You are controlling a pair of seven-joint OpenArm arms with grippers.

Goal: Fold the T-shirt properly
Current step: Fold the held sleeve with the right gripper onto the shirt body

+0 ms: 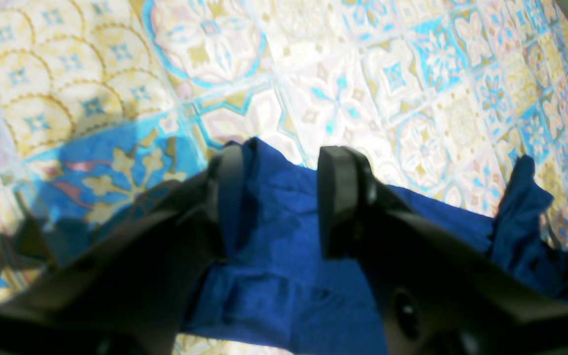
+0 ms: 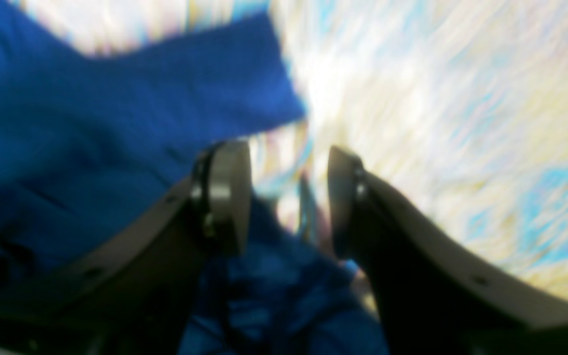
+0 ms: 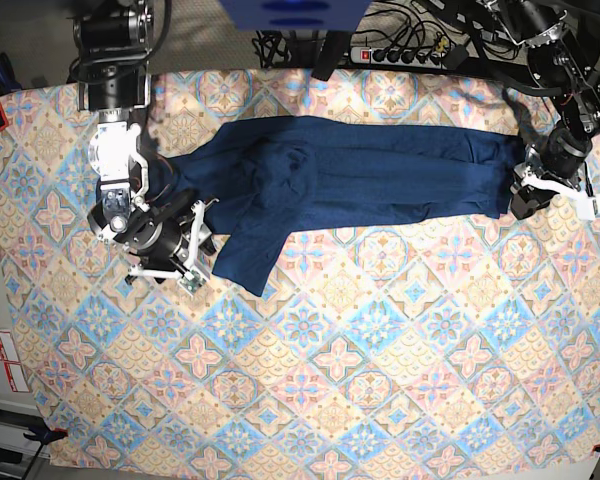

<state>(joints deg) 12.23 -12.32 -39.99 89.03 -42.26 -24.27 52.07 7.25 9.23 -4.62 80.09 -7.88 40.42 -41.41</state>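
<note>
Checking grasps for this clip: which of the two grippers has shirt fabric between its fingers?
The left gripper: T-shirt cloth fills the gap between its fingers. Between the right gripper's fingers, mostly bare patterned table cover shows.

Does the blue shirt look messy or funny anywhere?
Yes. The T-shirt lies as a long band across the patterned cloth, but near the right gripper it's bunched, and one flap sticks out at a slant toward the front instead of lying straight.

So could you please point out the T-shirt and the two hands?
T-shirt (image 3: 380, 180), base view, mid body.
Left hand (image 1: 279, 197), left wrist view, between fingertips.
Right hand (image 2: 289, 197), right wrist view, between fingertips.
</note>
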